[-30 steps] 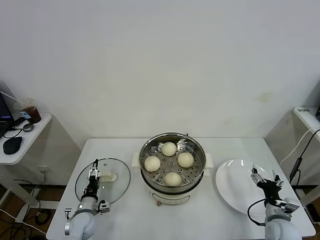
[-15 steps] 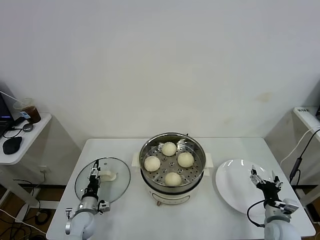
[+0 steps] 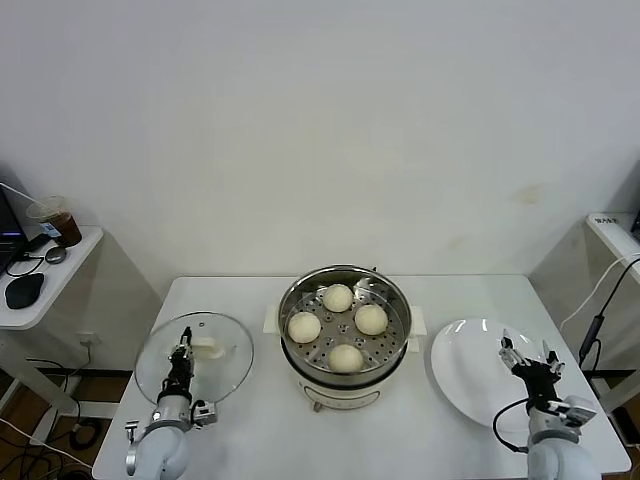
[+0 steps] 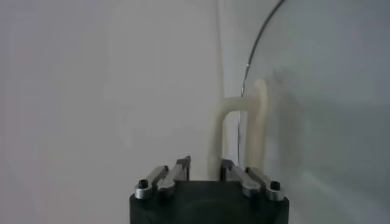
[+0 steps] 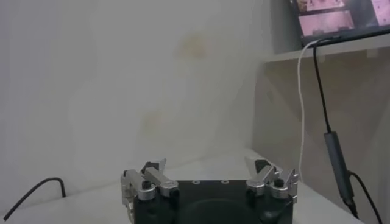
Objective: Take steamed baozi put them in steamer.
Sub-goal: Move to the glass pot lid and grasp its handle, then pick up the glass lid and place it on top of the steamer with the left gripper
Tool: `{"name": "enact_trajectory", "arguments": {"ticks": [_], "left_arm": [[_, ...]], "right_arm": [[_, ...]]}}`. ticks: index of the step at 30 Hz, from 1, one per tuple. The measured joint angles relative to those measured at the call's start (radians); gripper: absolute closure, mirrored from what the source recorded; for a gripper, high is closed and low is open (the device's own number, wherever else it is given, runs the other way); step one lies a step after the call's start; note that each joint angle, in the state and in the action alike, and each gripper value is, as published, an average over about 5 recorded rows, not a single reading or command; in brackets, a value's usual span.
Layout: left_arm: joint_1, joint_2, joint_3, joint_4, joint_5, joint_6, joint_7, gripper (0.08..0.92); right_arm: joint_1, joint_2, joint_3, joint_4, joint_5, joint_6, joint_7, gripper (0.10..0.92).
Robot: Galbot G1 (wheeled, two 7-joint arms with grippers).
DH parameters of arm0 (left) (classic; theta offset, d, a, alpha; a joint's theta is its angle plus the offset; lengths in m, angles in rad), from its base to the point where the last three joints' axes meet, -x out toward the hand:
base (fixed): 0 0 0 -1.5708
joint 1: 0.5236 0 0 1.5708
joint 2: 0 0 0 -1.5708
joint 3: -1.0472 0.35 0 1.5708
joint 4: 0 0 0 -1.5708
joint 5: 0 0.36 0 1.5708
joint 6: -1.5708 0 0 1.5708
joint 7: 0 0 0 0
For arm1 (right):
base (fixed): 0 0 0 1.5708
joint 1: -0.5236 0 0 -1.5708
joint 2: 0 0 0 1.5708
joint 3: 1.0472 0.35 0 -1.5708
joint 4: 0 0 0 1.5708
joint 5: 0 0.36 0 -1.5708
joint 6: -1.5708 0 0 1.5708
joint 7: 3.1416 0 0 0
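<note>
**Four baozi seated in the steamer, glass lid gripped by its handle**

The steamer (image 3: 345,335) is set at the middle of the white tabletop (image 3: 400,440), its steel pot resting on a cream-white base with side handles. Four steamed baozi (image 3: 346,357) are seen on the perforated tray inside it, spaced apart in a rough diamond: one at the far side, one at the near side, and one toward each handle.

The glass lid (image 3: 195,357) is found to the left of the steamer, well apart from it. The left gripper (image 3: 181,357) is placed over the lid on the near side, and in the left wrist view the left gripper (image 4: 206,167) is shown with its fingers (image 4: 177,168) drawn together on the lid's cream-white handle (image 4: 239,131), which stands between them. Whether the lid is lifted off the tabletop cannot be told.

The white plate (image 3: 480,375) is laid to the right of the steamer, near it but not touching. The right gripper (image 3: 526,357) is held above the plate's near right part, and its fingers (image 5: 152,173) are spread wide apart with nothing between them.
</note>
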Motion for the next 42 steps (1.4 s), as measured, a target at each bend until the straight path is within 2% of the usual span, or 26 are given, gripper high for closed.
{"name": "enact_trajectory", "arguments": {"ticks": [8, 14, 20, 29, 36, 42], "left_arm": [[0.022, -0.014, 0.033, -0.154, 0.001, 0.150, 0.060, 0.829], [0.021, -0.054, 0.053, -0.266, 0.082, 0.298, 0.153, 0.829], [0.024, -0.078, 0.058, -0.347, 0.180, 0.388, 0.242, 0.829], [0.031, -0.104, 0.133, -0.471, 0.282, 0.457, 0.381, 0.829], [0.013, -0.164, 0.231, -0.552, 0.336, 0.483, 0.480, 0.829], [-0.010, -0.220, 0.324, -0.567, 0.380, 0.496, 0.526, 0.829]], "right_arm": [[-0.006, 0.014, 0.001, 0.008, -0.004, -0.006, 0.000, 0.203], [-0.018, 0.020, -0.003, 0.023, -0.013, -0.011, -0.001, 0.203], [-0.022, 0.016, -0.005, 0.028, -0.016, -0.013, -0.002, 0.203], [-0.024, 0.026, -0.005, 0.026, -0.037, -0.011, -0.003, 0.203], [-0.033, 0.024, -0.002, 0.024, -0.056, -0.008, -0.006, 0.203], [-0.036, 0.028, 0.001, 0.015, -0.067, -0.005, -0.008, 0.203]]}}
